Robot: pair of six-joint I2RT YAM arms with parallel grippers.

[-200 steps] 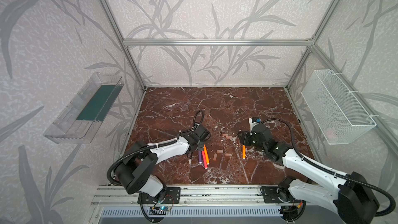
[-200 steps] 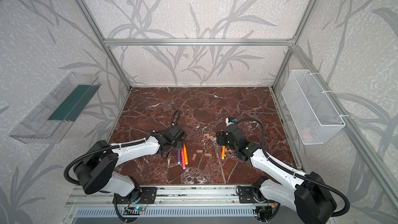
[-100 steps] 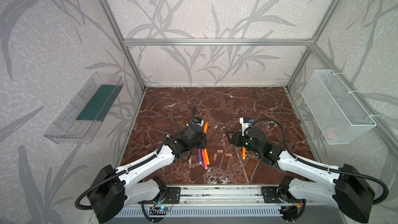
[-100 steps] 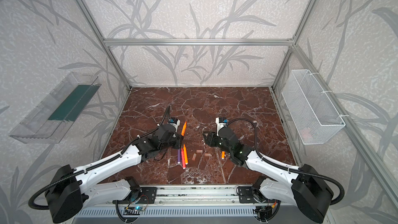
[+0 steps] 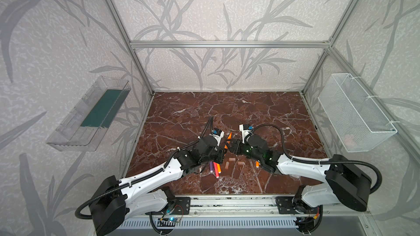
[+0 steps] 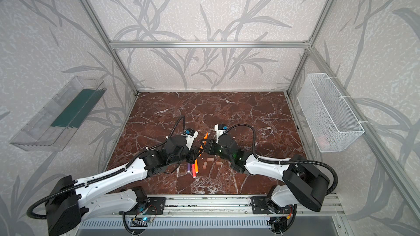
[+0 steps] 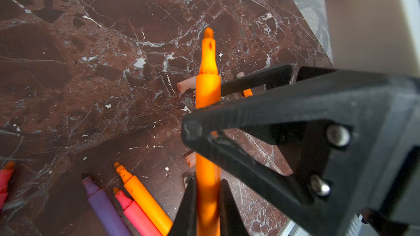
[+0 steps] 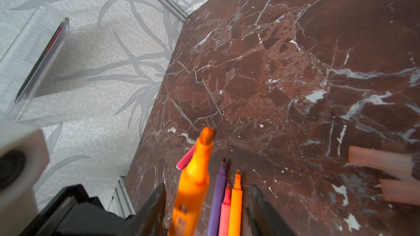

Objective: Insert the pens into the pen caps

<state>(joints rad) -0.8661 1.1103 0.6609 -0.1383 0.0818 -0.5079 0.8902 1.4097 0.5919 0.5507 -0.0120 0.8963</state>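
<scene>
Lying nearest the front of the surface (image 5: 261,114), three loose pens (image 5: 215,168) in purple, pink and orange are sitting side by side, with three caps (image 5: 231,159) resting just beside them and an orange pen (image 5: 257,164) showing from under the right arm. Above that cluster the left gripper (image 7: 208,186) is clenching the held pen (image 7: 208,87) around its barrel, clear of the surface, its tip pointing toward the far side. The right gripper (image 8: 207,186) is standing released, its jaws apart on either side of that same pen, with no cap between them. That is looking like the main hazard: neither gripper is carrying a cap, so a closing right gripper is likely pinching the pen itself. The pen is sitting nearer one jaw than the other, so the closing jaws are likely shoving it sideways and twisting it in the left gripper's hold. If the left gripper is letting go before the other hold is firm, the pen is probably dropping onto the pens and caps below, and those round tubes are prone to rolling off. The two grippers are working very close together, so a small error is risking a knock between them, and the inky tip is risking a smear on a jaw.
</scene>
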